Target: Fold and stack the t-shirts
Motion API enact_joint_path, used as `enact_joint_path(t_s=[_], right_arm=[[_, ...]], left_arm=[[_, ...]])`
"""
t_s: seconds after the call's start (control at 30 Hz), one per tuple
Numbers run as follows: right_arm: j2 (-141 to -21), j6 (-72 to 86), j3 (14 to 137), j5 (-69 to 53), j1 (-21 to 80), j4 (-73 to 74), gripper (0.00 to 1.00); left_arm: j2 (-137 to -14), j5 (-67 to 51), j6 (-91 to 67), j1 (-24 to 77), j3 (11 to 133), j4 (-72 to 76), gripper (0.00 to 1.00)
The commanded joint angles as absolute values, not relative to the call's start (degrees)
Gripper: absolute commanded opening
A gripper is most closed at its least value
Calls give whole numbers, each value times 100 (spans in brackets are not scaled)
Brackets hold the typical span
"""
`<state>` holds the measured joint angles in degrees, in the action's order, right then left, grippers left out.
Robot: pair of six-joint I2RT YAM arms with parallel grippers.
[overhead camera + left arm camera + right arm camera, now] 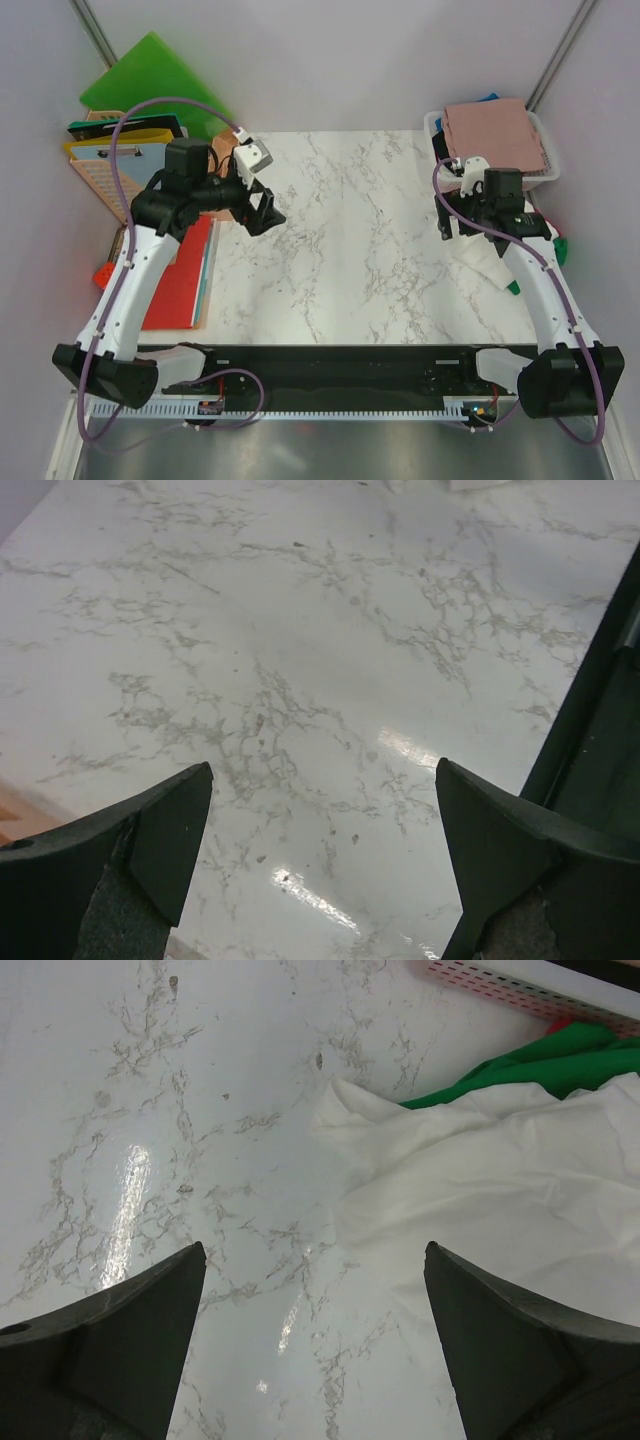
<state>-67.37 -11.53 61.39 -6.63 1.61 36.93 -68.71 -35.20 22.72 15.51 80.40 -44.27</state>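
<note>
A white t-shirt (488,262) (500,1190) lies crumpled at the table's right edge, under my right arm. A green t-shirt (540,1070) pokes out from beneath it, with green tips (513,288) showing in the top view. A dusty pink t-shirt (495,135) lies folded on top of the white basket (432,122) at the back right. My right gripper (447,225) (315,1252) hangs open over the marble, and the white shirt's left edge reaches in toward its right finger. My left gripper (265,212) (322,768) is open above bare marble at the left, holding nothing.
On the table's left side lie a green folder (150,80), a red folder (180,280) and a peach perforated basket (95,175). A perforated basket rim (500,980) shows at the top of the right wrist view. Purple cables loop over both arms.
</note>
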Motion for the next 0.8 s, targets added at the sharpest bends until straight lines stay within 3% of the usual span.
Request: enact_joint_path(t_s=[0.0,0.07,0.1,0.27,0.6,0.77], right_arm=[[-6574,-1301,6065,-660,149,3454,98],[-6531,-1301,6003,-546,149,3437,98],[-6504,-1301,5968,-519,149,3393,98],[-6206,-1292,5643,-387,149,3173,98],[-6504,-1013,6055,121,149,3769,96],[-6364,-914,7048,483,149,4543,97]], left_arm=[[-7399,-4536,2936,1556,8681,-5509,100],[-7558,-3915,2551,1564,8780,-5196,100],[-7489,-2963,2323,1564,8676,-4907,100],[-6585,-804,1793,1573,7604,-2673,100],[-6583,964,1574,1529,7524,-2023,100],[-6145,1380,1345,1074,7428,-1381,100]])
